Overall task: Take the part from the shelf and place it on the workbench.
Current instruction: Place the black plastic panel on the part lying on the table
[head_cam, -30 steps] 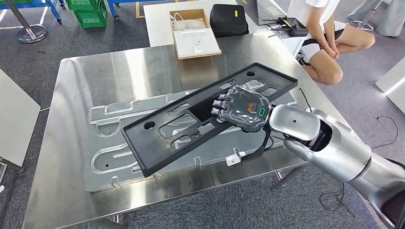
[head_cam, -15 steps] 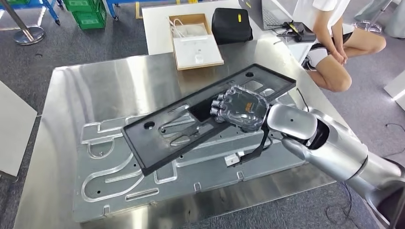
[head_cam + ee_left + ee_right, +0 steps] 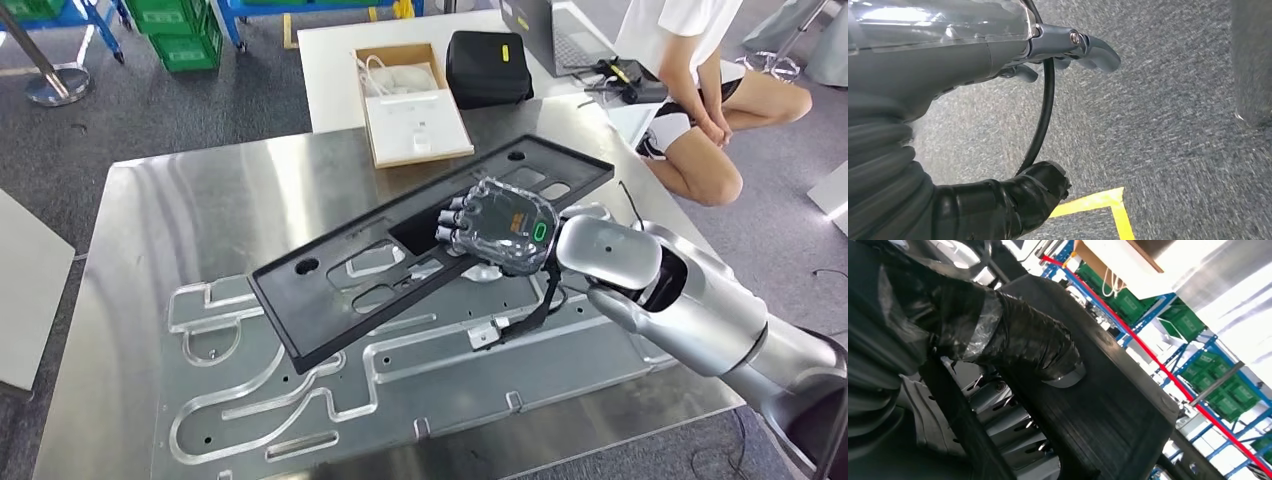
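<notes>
A long black panel with cut-outs, the part (image 3: 330, 290), lies slantwise over the steel workbench (image 3: 200, 200). My right hand (image 3: 500, 225) grips it near its middle, fingers hooked through a cut-out. Under it on the bench lies a large silver grooved plate (image 3: 400, 390). Whether the part's low end touches that plate I cannot tell. In the right wrist view the taped thumb (image 3: 1033, 350) presses on the part's ribbed black face (image 3: 1108, 415). My left hand (image 3: 948, 55) hangs over grey carpet, its fingers apart and holding nothing.
Beyond the bench stands a white table (image 3: 330, 50) bearing an open cardboard box (image 3: 413, 90) and a black bag (image 3: 487, 65). A person (image 3: 700, 100) sits at the far right beside a laptop (image 3: 560, 30). Green crates (image 3: 180, 25) stand at the far left.
The whole picture has shifted: the camera came closer over the bench. My right hand keeps its hold, and the part now covers less of the grooved plate.
</notes>
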Controlling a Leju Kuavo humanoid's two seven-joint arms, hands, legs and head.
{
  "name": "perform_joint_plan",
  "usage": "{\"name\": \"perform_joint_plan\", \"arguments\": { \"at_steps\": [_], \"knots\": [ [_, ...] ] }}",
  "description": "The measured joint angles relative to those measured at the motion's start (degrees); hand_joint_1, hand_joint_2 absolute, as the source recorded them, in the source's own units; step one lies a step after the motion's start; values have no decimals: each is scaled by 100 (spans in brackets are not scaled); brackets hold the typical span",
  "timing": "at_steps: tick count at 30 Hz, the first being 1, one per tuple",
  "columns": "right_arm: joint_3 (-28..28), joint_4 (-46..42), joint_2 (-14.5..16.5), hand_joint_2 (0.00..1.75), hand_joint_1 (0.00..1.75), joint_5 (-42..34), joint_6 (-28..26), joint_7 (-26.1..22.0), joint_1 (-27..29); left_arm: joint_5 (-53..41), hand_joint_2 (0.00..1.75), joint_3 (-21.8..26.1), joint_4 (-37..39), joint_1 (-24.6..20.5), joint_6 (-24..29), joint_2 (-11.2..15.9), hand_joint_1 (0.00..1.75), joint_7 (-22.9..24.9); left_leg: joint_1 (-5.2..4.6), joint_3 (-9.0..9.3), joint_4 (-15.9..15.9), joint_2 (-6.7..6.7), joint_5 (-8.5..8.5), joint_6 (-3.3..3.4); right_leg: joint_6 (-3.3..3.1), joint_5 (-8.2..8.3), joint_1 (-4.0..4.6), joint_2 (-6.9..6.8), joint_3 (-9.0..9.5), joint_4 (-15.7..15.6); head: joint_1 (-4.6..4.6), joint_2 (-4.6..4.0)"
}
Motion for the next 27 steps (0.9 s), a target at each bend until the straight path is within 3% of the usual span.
{"name": "perform_joint_plan", "arguments": {
  "at_steps": [2, 5, 6, 7, 9, 11, 14, 17, 20, 21, 22, 23, 25, 27],
  "knots": [
    [-4, 0, -11, 175, 175, -8, 1, 2, -28, 0, 175, 0, 0, -3, -17, -7, 0, -72, 25, 39, -48, 4, 18, 61, 64, -201, -17, -2, -119, 290, 1, 0],
    [1, 2, -19, 175, 175, -11, 3, -1, -39, 0, 175, 0, 0, -9, -18, -9, 0, -105, 24, 58, -48, 2, 1, 102, 145, -650, -68, -7, -644, 1327, 2, 0],
    [4, 3, -19, 175, 175, -11, 3, -1, -36, 1, 175, 0, 0, -8, -18, -9, 0, -111, 23, 62, -38, 1, -14, 104, 157, -670, -80, -8, -775, 1535, 2, 0],
    [6, 5, -19, 175, 175, -11, 4, -1, -36, 1, 175, 0, 0, -7, -16, -9, 0, -119, 21, 73, -27, -2, -33, 103, 159, -577, -86, -9, -806, 1535, 2, 0],
    [5, 5, -19, 175, 175, -13, 4, 1, -43, 2, 175, 0, 0, -9, -3, -10, 0, -121, 19, 124, -13, -10, -78, 90, 121, -146, -84, -9, -554, 929, 2, 0],
    [2, 0, -19, 175, 175, -26, -1, 6, -59, 2, 175, 0, 0, -16, 16, -23, 0, -92, 8, 167, -15, -19, -114, 61, 52, 132, -44, -11, -214, 252, 2, 0],
    [-45, -12, -19, 175, 175, -89, -133, 60, 35, 2, 175, 0, 0, -28, 14, -35, 0, -39, 5, 179, -39, -20, -124, -20, -25, 123, 11, -24, -67, -35, 1, 0],
    [-205, -2, -15, 175, 175, -21, -442, 104, 381, 1, 175, 2, 0, -27, -8, -36, 0, -39, 2, 134, 146, -10, -304, -100, -93, 148, -48, -56, 45, -189, 1, 0],
    [-301, 34, -11, 175, 175, 71, -602, 101, 617, 0, 175, 2, 0, -28, -16, -29, 0, -46, 13, -364, 1191, -3, -797, -151, -140, 147, -54, -69, 82, -219, -2, 0],
    [-311, 47, -10, 175, 175, 80, -615, 101, 683, 0, 175, 2, 0, -25, -16, -27, 0, -46, 15, -517, 1474, -2, -868, -165, -145, 139, -51, -67, 81, -210, -2, 0],
    [-318, 57, -10, 175, 175, 81, -619, 101, 740, 0, 175, 2, 0, -20, -16, -26, 0, -46, 15, -572, 1546, -1, -823, -173, -144, 129, -50, -63, 82, -197, -2, 0],
    [-326, 66, -10, 175, 175, 82, -620, 101, 786, 0, 175, 2, 0, -17, -16, -26, 0, -46, 16, -517, 1390, -1, -669, -175, -138, 113, -50, -57, 83, -177, -2, 0],
    [-357, 75, -10, 175, 175, 82, -621, 101, 832, 0, 175, 2, 0, -17, -16, -21, 0, -46, 15, -178, 647, 0, -278, -150, -104, 63, -46, -44, 74, -103, -1, 0],
    [-403, 80, -9, 175, 175, 82, -622, 99, 854, -2, 175, 2, 0, -25, -13, -14, 0, -48, 5, 58, 132, -3, -108, -98, -55, 20, -25, -32, 38, -18, 1, 0]
  ]
}}
